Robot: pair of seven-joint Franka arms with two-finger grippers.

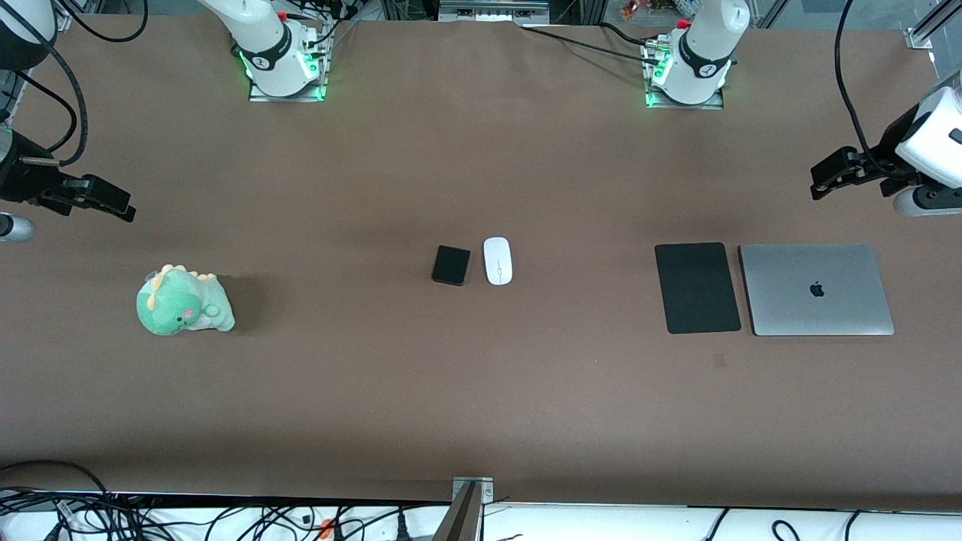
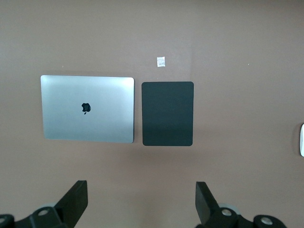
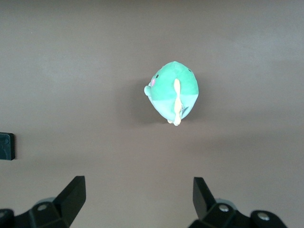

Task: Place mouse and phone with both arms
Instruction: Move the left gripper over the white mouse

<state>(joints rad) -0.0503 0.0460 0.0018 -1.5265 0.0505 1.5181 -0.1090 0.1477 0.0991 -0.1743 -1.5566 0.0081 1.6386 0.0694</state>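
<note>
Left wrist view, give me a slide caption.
Open left hand over bare table, closed laptop beside the black mouse pad.

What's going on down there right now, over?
Left gripper and right gripper open, empty, waiting at table ends. Mouse beside phone, mid-table, untouched. Nothing in the way.

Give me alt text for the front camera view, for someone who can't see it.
A black phone and a white mouse lie side by side at the middle of a brown table, untouched. Toward the left arm's end lie a black mouse pad and a closed silver laptop; toward the right arm's end sits a green plush dinosaur. The left hand and right hand wait open above the table's ends.
</note>
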